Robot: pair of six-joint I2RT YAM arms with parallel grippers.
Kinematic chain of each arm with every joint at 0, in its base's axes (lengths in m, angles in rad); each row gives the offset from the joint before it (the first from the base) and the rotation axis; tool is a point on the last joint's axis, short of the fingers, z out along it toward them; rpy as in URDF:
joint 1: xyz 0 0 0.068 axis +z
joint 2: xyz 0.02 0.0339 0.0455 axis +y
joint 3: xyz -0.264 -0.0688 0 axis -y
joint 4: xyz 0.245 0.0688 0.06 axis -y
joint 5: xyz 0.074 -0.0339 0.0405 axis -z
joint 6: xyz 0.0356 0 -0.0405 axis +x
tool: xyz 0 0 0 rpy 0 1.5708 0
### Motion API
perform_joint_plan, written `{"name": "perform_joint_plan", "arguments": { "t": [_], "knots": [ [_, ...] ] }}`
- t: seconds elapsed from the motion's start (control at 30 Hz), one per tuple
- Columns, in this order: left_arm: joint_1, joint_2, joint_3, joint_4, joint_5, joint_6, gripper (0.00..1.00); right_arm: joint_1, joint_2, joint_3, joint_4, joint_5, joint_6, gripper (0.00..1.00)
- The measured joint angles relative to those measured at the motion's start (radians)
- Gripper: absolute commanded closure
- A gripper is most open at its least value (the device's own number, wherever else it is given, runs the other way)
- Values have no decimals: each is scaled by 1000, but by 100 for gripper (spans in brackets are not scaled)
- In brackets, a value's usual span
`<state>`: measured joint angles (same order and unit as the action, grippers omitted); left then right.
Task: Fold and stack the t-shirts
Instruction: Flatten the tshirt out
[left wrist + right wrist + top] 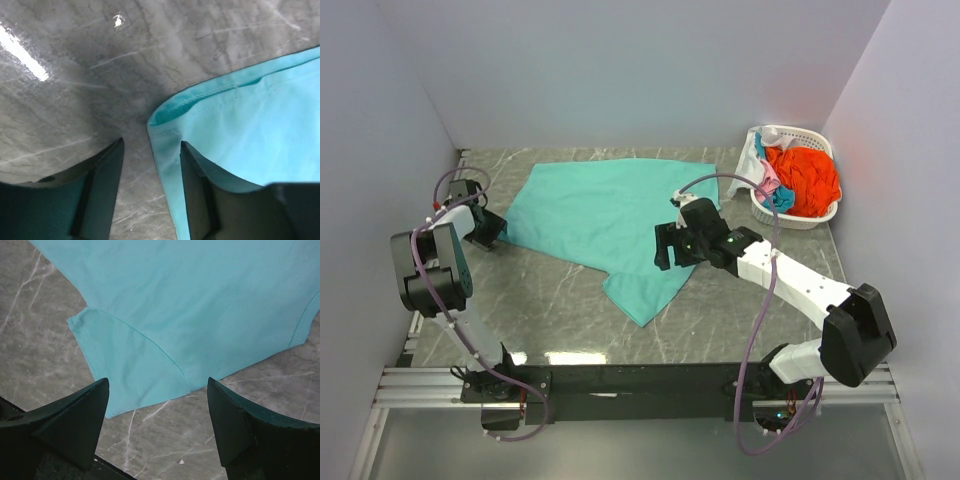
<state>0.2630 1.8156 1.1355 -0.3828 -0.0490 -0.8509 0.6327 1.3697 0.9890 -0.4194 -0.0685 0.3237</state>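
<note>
**Currently: teal shirt spread on table, both grippers open at its edges**

Teal-green t-shirt [605, 215] lies spread out on the grey marbled table [720, 310], left of centre and toward the back. One narrower part of it reaches toward the near edge. The cloth looks mostly flat, in a single layer as far as the top view shows.

Left gripper [490, 230]: at the shirt's left corner. Jaws apart. In the wrist view the hemmed corner sits in the gap between the fingers. One finger [200, 190] is over the cloth edge and the other is over bare table. Cannot tell whether either finger touches the cloth.

Right gripper [670, 250]: at the shirt's right side, beside the part that reaches toward the near edge. Jaws wide apart, nothing held. The wrist view shows a sleeve with its curved seam lying flat between and beyond the fingertips. Bare table shows below the sleeve's hem.

White latticed basket [798, 217]: back right corner of the table, a small gap away from the teal-green t-shirt. It holds a heap of crumpled cloth:
- orange-red t-shirt [805, 178] on top
- pink [767, 178], blue [780, 197] and white [750, 155] pieces at its left side

The white cloth hangs over the basket's rim. Individual garments under the orange-red one cannot be made out.
</note>
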Motion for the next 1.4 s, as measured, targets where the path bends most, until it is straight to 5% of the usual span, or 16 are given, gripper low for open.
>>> {"name": "perform_joint_plan", "arguments": {
  "t": [0.3,0.43,0.87,1.4],
  "knots": [
    [2,45,41,-3,5,18,71,0,-11,-15,-3,12,0,16],
    [2,50,41,2,11,27,99,0,-24,-16,-3,19,0,19],
    [2,17,-10,40,26,54,99,97,-101,-63,-4,19,-29,21],
    [2,-405,-426,86,14,12,99,251,-101,-87,-95,77,-13,23]
  ]
}}
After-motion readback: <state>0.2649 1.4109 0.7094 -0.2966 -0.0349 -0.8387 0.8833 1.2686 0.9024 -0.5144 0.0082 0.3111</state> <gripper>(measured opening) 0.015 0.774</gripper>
